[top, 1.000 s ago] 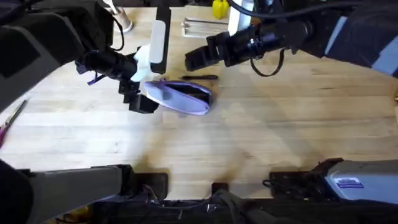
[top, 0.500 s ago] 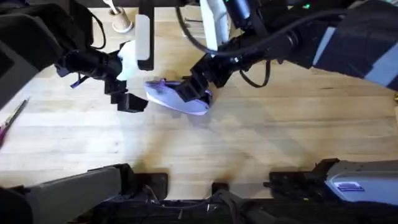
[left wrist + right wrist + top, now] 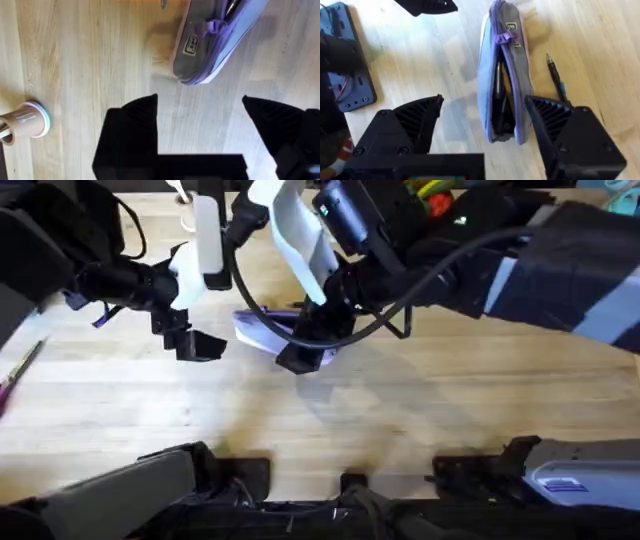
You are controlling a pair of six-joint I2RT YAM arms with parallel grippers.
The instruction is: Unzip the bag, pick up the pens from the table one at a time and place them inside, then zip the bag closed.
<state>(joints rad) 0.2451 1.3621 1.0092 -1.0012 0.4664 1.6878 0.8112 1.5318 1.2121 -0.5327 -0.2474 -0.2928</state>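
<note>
Right wrist view: right gripper point(image 3: 485, 125) wide open and empty, directly above the bag point(image 3: 502, 75), long axis running straight ahead between both fingers; one pen point(image 3: 555, 80) just beside on the table point(image 3: 600, 45).

Left gripper point(image 3: 200, 107) also spread, farther off.

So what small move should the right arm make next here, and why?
Probably shift the right end effector sideways onto the pen lying on the table beside the bag. The bag gapes unzipped with pens inside, and that end effector is open, straddling the bag.
</note>
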